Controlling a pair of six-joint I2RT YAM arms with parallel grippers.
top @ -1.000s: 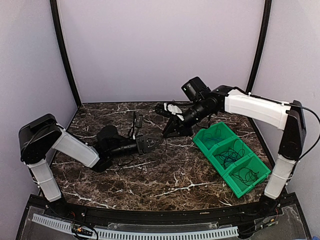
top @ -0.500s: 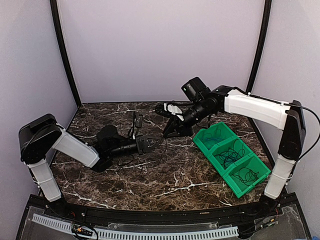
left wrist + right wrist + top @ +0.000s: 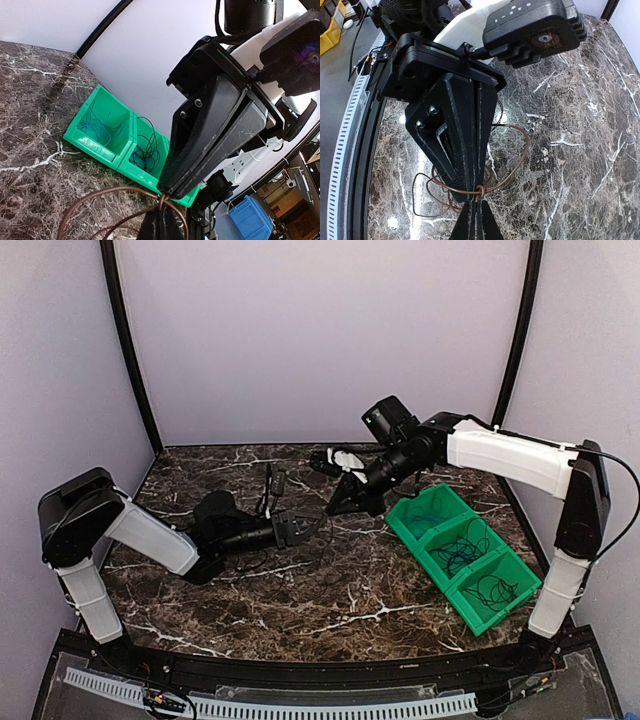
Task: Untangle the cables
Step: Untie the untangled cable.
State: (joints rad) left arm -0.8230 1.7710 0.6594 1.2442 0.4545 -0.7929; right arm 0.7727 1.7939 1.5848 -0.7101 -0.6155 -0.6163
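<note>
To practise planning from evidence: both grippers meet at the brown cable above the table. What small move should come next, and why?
Probably draw the right gripper slowly away from the left gripper. Both look shut, tip to tip, on the brown cable where its loops cross, so a gentle separation should open the coil.

**Site:** robotics laboratory, enclosed test cell.
**Enclosure:** pale lilac wall panels [image 3: 320, 340] are closing in the left, far and right sides. Curved black frame posts [image 3: 129, 350] are rising at the far corners.
**Fixtures:** two white-and-black jointed robot arms, left [image 3: 150, 535] and right [image 3: 500, 455], are standing bolted at the near edge of a dark marble-patterned tabletop [image 3: 330, 590]. A white slotted wiring duct [image 3: 270, 702] is running along that edge.
**Storage:** a green three-compartment plastic bin [image 3: 95, 150] is sitting at right. A blue plastic crate [image 3: 247, 220] and a yellow plastic crate [image 3: 331, 25] are showing beyond the cell.
</note>
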